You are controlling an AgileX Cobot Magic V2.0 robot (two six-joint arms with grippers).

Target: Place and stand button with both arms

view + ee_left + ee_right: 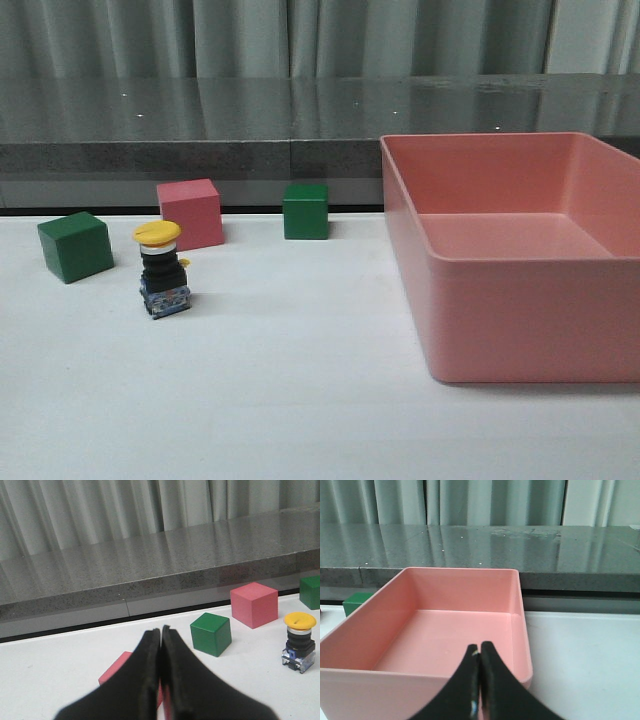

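The button [163, 270] stands upright on the white table, yellow cap up, blue base down, left of middle. It also shows in the left wrist view [299, 642], far off to one side of my left gripper [160, 631]. That gripper is shut and empty, its fingers in front of a pink cube [116, 667]. My right gripper [479, 648] is shut and empty, held over the near wall of the pink bin [420, 677]. Neither arm shows in the front view.
A pink cube [190, 213] stands just behind the button and a green cube [75, 246] to its left, another green cube [305, 211] farther right. The large pink bin [520, 320] fills the table's right side. A grey ledge [200, 125] and curtains are behind.
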